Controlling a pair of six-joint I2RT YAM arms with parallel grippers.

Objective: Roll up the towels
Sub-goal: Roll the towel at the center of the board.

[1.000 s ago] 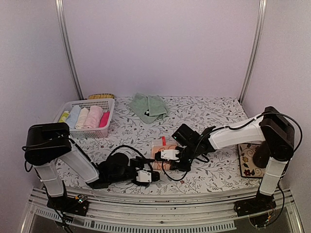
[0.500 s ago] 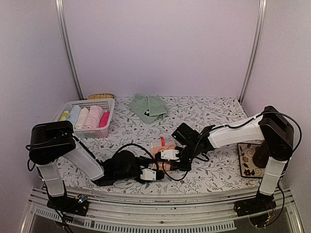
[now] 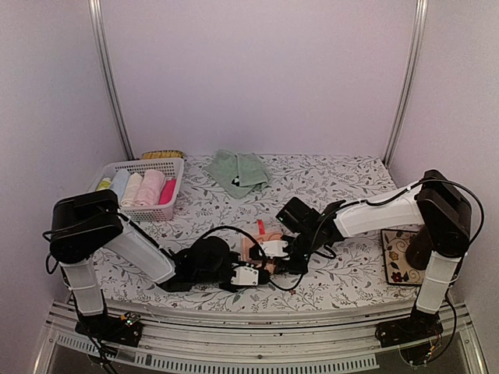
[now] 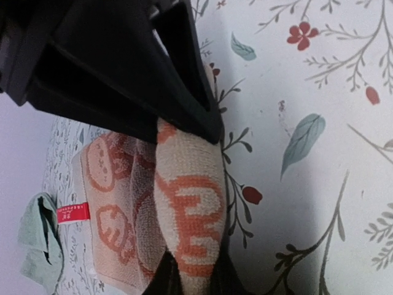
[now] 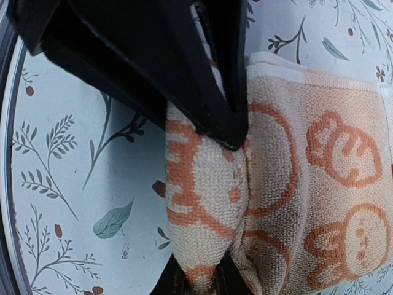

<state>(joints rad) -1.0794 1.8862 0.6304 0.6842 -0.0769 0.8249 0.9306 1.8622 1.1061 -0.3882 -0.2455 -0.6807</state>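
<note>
The orange towel (image 3: 256,240) lies near the front of the desk (image 3: 343,187), and the green towel (image 3: 242,171) is at the back. The left claw (image 4: 190,203) and the right claw (image 5: 209,209) each pinch the orange one's rolled edge. If one claw slips or pulls harder, the roll may open or go crooked.

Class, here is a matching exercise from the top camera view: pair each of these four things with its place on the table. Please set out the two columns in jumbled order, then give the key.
Things
1. orange-and-cream patterned cloth towel
2. pale mint green cloth towel
3. white plastic lattice basket
4. floral-patterned flat board

Places
A. far left
B. near right
C. near middle
D. far middle

Pairs: 1-C, 2-D, 3-A, 4-B
</note>
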